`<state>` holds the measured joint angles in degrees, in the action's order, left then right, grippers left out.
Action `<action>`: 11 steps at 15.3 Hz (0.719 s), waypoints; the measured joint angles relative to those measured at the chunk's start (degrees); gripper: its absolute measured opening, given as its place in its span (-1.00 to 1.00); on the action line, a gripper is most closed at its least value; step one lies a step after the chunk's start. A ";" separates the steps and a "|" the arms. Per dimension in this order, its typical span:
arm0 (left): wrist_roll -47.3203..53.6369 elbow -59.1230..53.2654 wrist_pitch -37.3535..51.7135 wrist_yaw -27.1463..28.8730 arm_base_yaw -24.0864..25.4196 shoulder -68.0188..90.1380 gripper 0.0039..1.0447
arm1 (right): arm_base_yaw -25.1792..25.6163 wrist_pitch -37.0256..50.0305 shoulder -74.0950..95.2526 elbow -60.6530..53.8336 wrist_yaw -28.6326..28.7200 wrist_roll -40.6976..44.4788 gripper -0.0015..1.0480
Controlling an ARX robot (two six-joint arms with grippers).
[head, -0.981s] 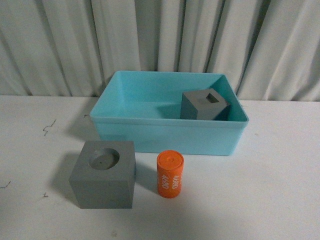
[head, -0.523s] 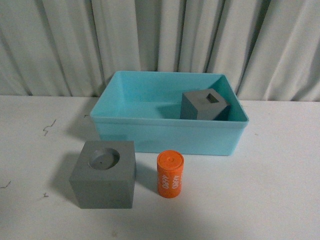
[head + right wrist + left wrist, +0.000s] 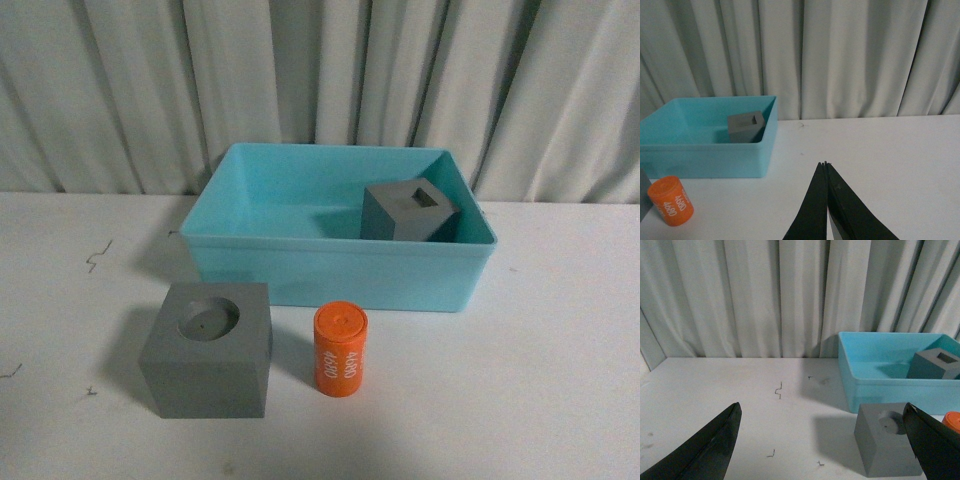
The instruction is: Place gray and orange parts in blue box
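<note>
The blue box stands at the middle back of the white table, and a gray cube with a square hole lies inside it at its right end. In front of the box, a gray cube with a round hole sits on the table beside an upright orange cylinder with white lettering. Neither arm shows in the front view. My left gripper is open, its dark fingers spread wide, with the round-hole cube just ahead near one finger. My right gripper is shut on nothing, over bare table to the right of the box and cylinder.
A pleated gray-white curtain hangs right behind the table. Small dark scraps lie on the table's left side.
</note>
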<state>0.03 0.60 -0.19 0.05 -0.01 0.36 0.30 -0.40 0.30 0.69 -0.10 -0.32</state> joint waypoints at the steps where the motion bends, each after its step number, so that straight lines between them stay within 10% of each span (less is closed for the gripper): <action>1: 0.00 0.00 0.00 0.00 0.00 0.00 0.88 | 0.00 0.24 -0.11 0.00 0.04 0.02 -0.96; 9: 0.00 0.00 0.00 -0.02 0.00 0.00 0.88 | 0.00 0.20 -0.11 0.00 0.07 0.13 0.77; 11: -0.37 0.13 -1.11 -0.07 0.00 0.22 0.88 | 0.00 0.20 -0.11 0.00 0.07 0.13 0.85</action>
<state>-0.34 0.73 -1.30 -0.01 -0.01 0.58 0.30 -0.21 0.19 0.69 -0.03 -0.19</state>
